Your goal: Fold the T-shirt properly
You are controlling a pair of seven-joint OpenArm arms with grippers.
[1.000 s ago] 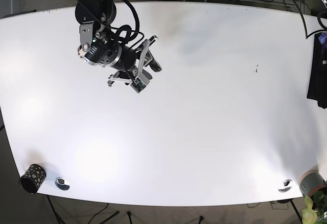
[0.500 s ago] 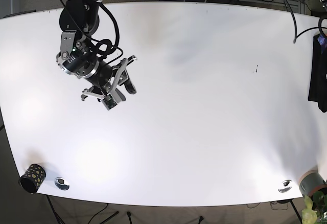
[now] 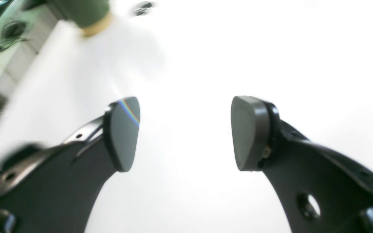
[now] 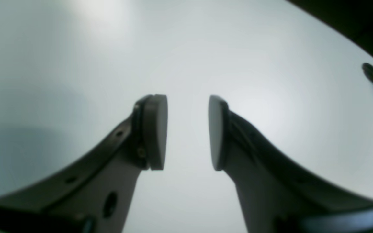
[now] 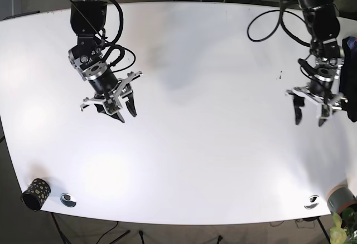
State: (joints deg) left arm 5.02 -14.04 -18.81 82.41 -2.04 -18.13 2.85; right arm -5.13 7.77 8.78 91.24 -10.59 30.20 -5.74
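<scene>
End effectors — left [image 5: 308,111], right [image 5: 123,109] — hang unclenched, grasping nothing, over white table [image 5: 212,144].

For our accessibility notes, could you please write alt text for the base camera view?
Two black robot arms hang over a bare white table, the right gripper on the image's left and the left gripper on its right, both with fingers apart and holding nothing. A dark garment lies at the right edge, and a speckled cup stands at the lower left corner.

Two black arms with looping black cables, grey-padded dark curved fingers [image 4: 155,132]
</scene>
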